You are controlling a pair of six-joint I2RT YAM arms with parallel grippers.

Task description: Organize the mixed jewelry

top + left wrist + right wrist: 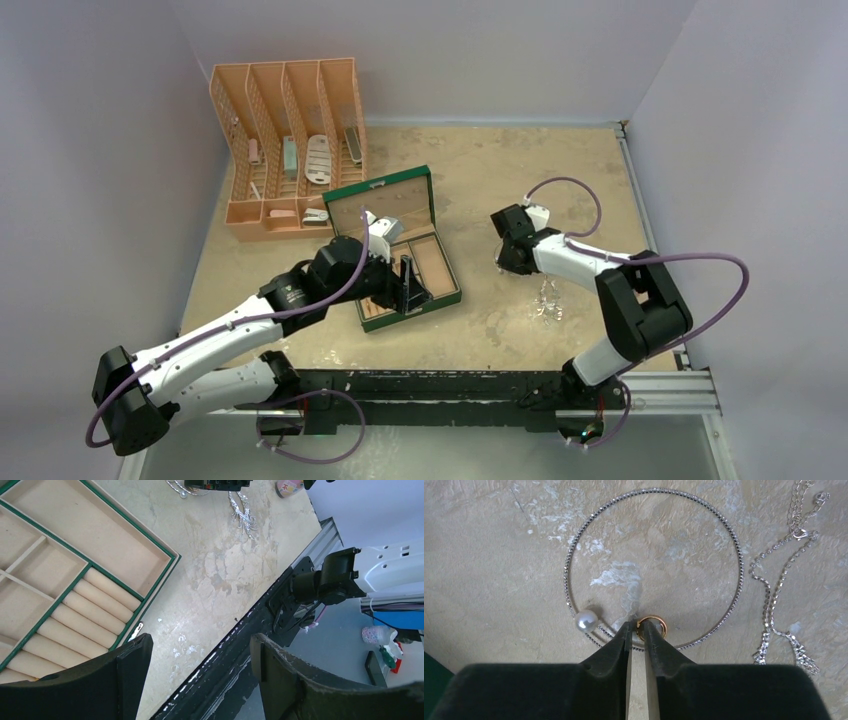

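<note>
Right gripper (637, 629) is down on the table (499, 555), tips pressed nearly together and pinching the left rim of the gold ring (654, 617). The bite is thin, only the band edge sits between the tips, so the likely failure is the ring squirting out sideways on squeeze or lift, then rolling off across the table. The ring lies inside the thin hoop (742, 572), just beside its near arc, and the tips straddle that same stretch of wire. A slightly low or skewed lift could hook the hoop and drag it along, pearl (586, 621) included. The silvery chain (769, 592) lies to the right, apart from the fingers, so snag risk there is low unless the hoop gets dragged into it. Left gripper (200, 665) hangs spread and holding nothing over the near edge of the open green box (150, 535), by the ring rolls (95, 610). If the right arm carries the ring to those rolls, the two wrists would crowd the same spot, so collision or a knocked box is plausible. A weak pinch could also drop the ring mid-transit.
</note>
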